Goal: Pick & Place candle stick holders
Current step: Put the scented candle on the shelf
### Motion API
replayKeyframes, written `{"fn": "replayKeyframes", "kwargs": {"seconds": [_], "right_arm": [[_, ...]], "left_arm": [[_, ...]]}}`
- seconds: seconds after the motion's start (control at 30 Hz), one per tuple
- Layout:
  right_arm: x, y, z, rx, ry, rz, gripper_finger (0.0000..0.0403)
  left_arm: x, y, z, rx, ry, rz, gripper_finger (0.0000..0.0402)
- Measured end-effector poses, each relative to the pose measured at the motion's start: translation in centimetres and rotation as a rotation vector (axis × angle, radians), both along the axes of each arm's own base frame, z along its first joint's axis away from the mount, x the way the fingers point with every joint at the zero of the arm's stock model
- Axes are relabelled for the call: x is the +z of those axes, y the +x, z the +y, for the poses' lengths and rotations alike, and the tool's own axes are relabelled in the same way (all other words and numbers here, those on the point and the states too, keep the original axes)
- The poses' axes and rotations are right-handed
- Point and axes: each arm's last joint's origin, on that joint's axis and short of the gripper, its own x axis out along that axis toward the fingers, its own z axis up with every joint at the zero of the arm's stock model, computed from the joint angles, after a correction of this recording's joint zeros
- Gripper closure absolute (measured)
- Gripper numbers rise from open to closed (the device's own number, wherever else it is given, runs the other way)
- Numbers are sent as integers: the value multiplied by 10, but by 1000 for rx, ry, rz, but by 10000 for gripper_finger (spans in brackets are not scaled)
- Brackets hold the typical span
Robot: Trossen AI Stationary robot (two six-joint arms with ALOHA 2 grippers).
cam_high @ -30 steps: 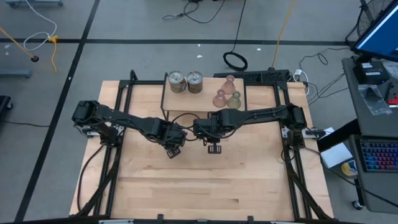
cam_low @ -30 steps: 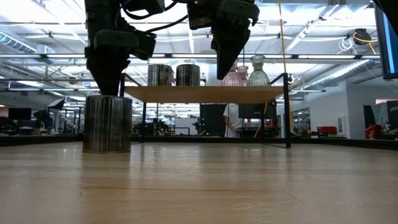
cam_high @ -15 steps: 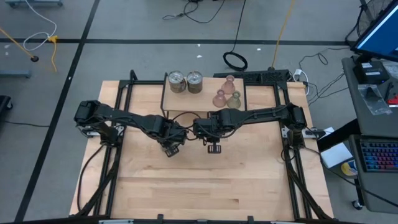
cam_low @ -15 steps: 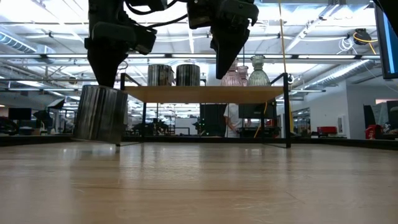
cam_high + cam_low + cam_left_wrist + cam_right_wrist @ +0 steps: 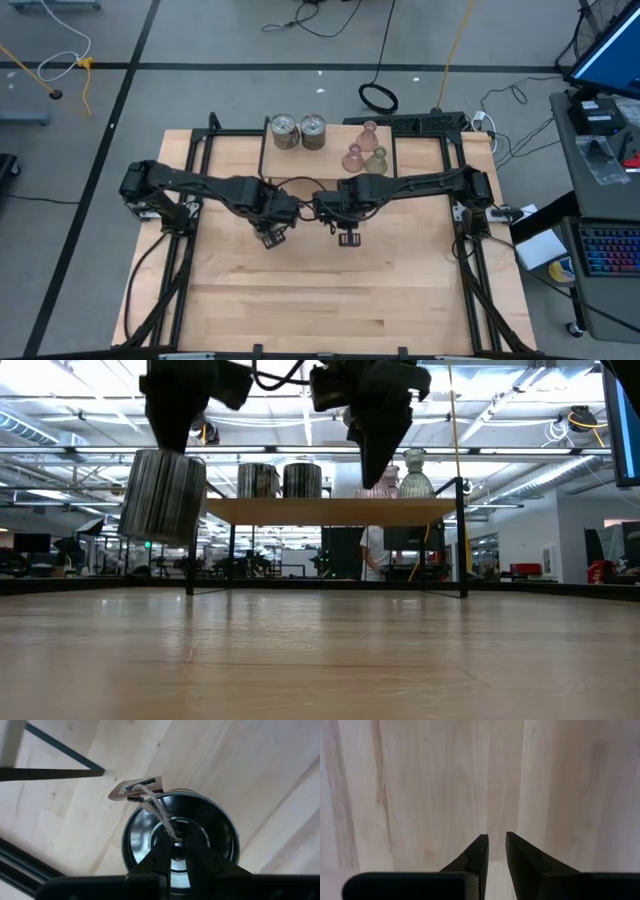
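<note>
On the shelf: two silver holders, three glass holders.

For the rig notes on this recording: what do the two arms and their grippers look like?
Both arms are dark, nearly black, built of slim jointed segments with black cables looping near the wrists. The left gripper and the right gripper each end in two matte black fingers tapering to narrow tips, with a small stepped notch on the inner edge. No markings or labels are visible.
</note>
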Motion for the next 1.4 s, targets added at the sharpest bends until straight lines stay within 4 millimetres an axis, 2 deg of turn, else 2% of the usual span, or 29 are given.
{"fn": "replayKeyframes", "kwargs": {"seconds": [0.13, 0.3, 0.43, 0.53, 0.8, 0.97, 1.17, 1.4], "right_arm": [[8, -8, 0, 3, -1, 15, 344], [33, -24, -1, 11, 1, -47, 344], [49, -45, -5, 14, 5, -146, 344], [51, -68, -11, -25, 18, -231, 344], [43, -138, -26, -161, 198, -496, 344], [32, -170, -26, -217, 254, -613, 344], [13, -192, -26, -269, 294, -685, 344], [-2, -201, -25, -307, 327, -734, 344]], "left_arm": [[19, 0, 0, -4, -4, -18, 370], [49, -3, 0, 2, -7, -57, 370], [73, -3, 3, 12, -14, -123, 370], [88, -3, 8, 27, -18, -182, 370], [118, -5, 41, 83, -2, -299, 370], [131, -11, 72, 136, 26, -341, 370], [134, -17, 105, 185, 57, -353, 370], [121, 2, 131, 154, 37, -367, 370]]}}
